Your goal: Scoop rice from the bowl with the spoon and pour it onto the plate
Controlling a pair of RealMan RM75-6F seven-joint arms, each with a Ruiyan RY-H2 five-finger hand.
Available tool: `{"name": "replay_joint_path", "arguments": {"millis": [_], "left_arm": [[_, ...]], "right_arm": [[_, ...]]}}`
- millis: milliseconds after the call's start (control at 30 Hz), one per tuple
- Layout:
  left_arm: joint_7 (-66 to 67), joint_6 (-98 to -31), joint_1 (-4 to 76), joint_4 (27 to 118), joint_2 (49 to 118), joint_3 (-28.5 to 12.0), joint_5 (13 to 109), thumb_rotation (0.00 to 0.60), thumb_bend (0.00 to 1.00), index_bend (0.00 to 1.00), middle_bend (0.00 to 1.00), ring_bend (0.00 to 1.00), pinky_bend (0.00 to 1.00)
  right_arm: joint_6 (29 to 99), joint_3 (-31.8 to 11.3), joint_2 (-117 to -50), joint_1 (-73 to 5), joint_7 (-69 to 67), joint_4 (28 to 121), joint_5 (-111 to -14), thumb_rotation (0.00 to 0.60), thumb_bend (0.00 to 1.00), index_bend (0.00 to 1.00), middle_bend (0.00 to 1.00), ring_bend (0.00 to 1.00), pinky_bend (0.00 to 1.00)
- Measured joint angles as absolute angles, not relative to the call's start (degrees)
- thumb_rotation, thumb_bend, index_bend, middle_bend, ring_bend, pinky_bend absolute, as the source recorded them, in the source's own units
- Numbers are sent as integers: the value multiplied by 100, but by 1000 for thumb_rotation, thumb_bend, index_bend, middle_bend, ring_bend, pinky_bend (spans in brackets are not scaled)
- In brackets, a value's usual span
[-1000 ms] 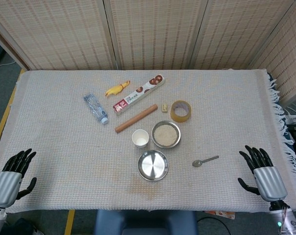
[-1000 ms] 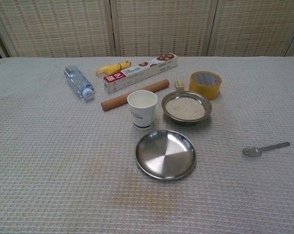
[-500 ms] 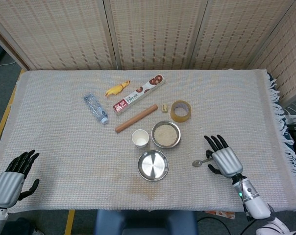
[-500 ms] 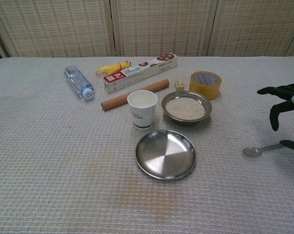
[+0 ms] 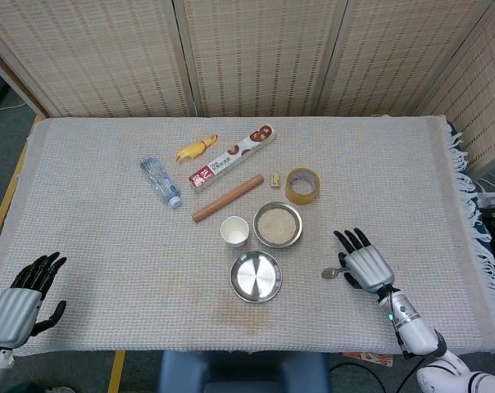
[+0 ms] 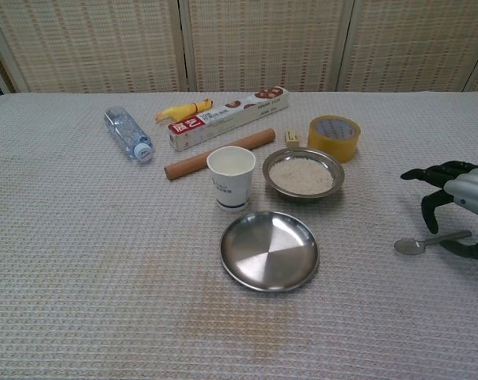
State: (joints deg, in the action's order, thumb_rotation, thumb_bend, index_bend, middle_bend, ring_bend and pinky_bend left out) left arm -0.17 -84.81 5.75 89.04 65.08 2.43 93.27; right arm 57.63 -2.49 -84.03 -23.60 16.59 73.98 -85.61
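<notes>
Ahead of me a folding screen (image 5: 256,57) of woven reed panels in pale wooden frames closes off the whole far side, angling in at the right end. My table (image 5: 92,237) is covered by a beige waffle-weave cloth (image 5: 411,180), its white fringe (image 5: 469,164) hanging over the edge on my right. A faint yellowish stain (image 6: 223,309) marks the cloth near me. Beyond the left edge I see grey floor (image 5: 6,139) crossed by a yellow line (image 5: 10,192). The light is soft and even, throwing only weak shadows.
</notes>
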Motion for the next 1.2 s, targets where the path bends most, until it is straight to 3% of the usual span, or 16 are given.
{"name": "replay_joint_path", "arguments": {"millis": [1200], "left_arm": [[72, -8382, 598, 8922, 6508, 231, 9228, 600, 400, 0, 0, 0, 147]], "right_arm": [[5641, -104, -8609, -2577, 1667, 7169, -8194, 600, 310, 510, 0, 0, 0]]}}
